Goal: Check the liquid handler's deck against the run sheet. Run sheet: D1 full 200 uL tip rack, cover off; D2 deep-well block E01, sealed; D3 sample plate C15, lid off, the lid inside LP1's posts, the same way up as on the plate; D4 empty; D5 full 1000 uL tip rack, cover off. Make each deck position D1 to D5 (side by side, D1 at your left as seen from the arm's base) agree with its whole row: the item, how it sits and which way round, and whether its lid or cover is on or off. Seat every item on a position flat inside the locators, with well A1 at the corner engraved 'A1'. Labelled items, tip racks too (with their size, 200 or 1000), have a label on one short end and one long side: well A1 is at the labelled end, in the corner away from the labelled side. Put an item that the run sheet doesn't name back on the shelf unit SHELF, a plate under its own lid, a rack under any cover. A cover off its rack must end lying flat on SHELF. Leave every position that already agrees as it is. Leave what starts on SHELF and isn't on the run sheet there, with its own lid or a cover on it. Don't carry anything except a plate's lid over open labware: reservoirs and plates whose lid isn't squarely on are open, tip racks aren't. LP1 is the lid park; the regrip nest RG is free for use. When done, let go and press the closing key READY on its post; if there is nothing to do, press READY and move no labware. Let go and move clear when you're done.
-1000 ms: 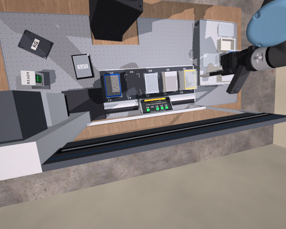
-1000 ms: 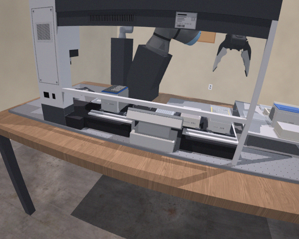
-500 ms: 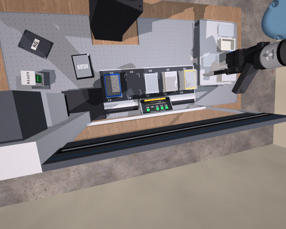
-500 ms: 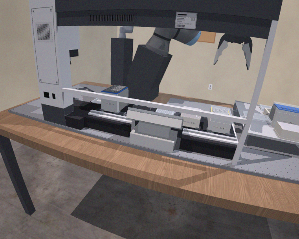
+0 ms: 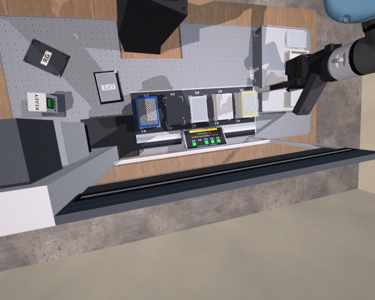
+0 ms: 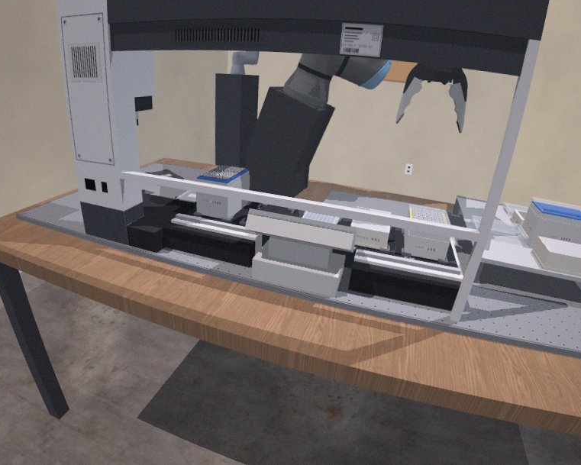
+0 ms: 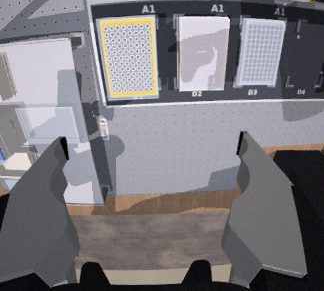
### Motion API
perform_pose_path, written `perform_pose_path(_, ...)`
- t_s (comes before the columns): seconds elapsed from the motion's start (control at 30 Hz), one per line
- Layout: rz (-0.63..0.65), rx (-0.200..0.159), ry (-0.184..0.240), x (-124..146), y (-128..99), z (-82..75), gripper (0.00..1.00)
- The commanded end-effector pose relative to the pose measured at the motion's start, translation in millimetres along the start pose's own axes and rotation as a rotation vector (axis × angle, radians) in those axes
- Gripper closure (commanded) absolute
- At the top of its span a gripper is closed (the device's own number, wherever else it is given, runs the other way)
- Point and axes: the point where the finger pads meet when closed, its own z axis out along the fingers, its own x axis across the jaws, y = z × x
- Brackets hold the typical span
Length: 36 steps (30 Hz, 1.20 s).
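Observation:
The deck row holds a blue-rimmed tip rack (image 5: pixel 147 111) on D5, bare D4 (image 5: pixel 174 110), a white well plate (image 5: pixel 199 108) on D3 without a lid, a sealed deep-well block (image 5: pixel 223 106) on D2 and a yellow-rimmed tip rack (image 5: pixel 249 104) on D1, cover off. The wrist view shows the yellow rack (image 7: pixel 129 58), the block (image 7: pixel 203 53) and the plate (image 7: pixel 260 52) from above. My gripper (image 6: pixel 431 100) is open and empty, high in the air between D1 and the shelf unit (image 5: pixel 284 70); its fingers frame the perforated base. The lid park LP1 (image 5: pixel 108 86) lies left of the deck.
The shelf carries a blue-covered rack (image 6: pixel 558 222), a white covered box (image 6: pixel 566 253) and a well plate (image 5: pixel 295 38). The regrip nest RG (image 5: pixel 46 57) and the READY key (image 5: pixel 50 102) stand at far left. The handler's frame post (image 6: pixel 497 185) and overhead beam border the deck.

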Motion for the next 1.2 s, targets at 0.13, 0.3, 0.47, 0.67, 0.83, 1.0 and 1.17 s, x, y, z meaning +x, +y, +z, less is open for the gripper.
perform_pose_path(0.13, -0.003, 0.002, -0.004, 42, 27, -1.6, 0.18)
perform_pose_path(0.3, -0.003, 0.002, -0.004, 59, 38, -1.5, 0.18)
perform_pose_path(0.47, -0.003, 0.002, -0.004, 80, 51, -1.3, 0.18)
perform_pose_path(0.67, -0.003, 0.002, -0.004, 105, 68, -1.0, 0.18)
perform_pose_path(0.83, -0.003, 0.002, -0.004, 117, 76, -0.9, 0.18)
perform_pose_path(1.0, -0.003, 0.002, -0.004, 138, 89, -0.7, 0.18)
perform_pose_path(1.17, -0.003, 0.002, -0.004, 159, 103, -0.5, 0.18)
